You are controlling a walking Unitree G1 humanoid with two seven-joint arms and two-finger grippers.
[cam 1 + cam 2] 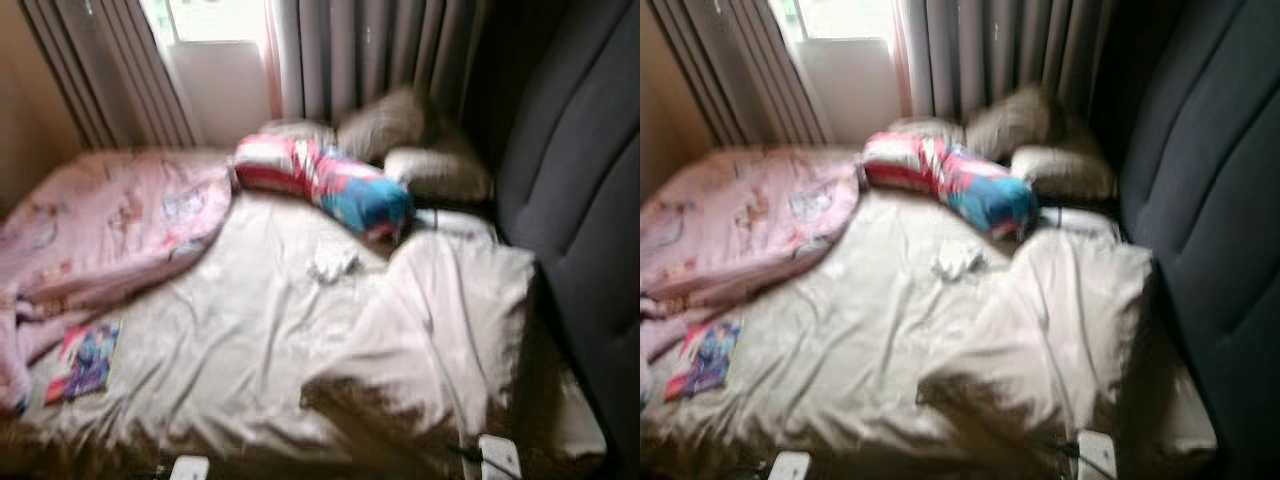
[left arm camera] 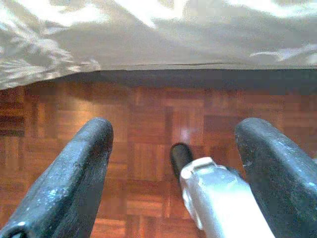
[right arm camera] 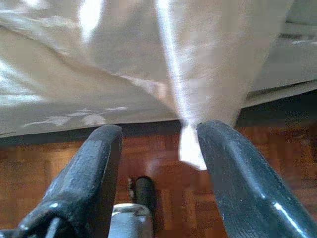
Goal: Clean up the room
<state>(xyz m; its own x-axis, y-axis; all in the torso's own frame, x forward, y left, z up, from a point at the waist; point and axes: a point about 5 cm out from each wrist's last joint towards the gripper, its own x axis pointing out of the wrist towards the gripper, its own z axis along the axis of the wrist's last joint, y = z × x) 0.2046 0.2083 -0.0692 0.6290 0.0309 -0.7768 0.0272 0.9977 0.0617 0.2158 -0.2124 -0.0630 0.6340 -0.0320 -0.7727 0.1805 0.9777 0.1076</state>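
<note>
Both grippers hang low over the parquet floor (image 2: 148, 148) at the bed's edge: left gripper (image 2: 173, 163) and right gripper (image 3: 158, 163) fingers spread, empty (beige sheet (image 1: 400, 330) overhangs just ahead). Crumpled white item (image 1: 333, 264) lies mid-bed, well apart.

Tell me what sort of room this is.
A bedroom, most likely: a rumpled beige bedsheet with grey pillows, a pink printed blanket, and grey curtains by the window.

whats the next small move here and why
Probably raise the right hand toward the hanging corner of the cream bed sheet. That hand is open and low over the wooden parquet floor, with the corner dangling just in front of its fingers. The rumpled sheet looks like a sensible place to start.
</note>
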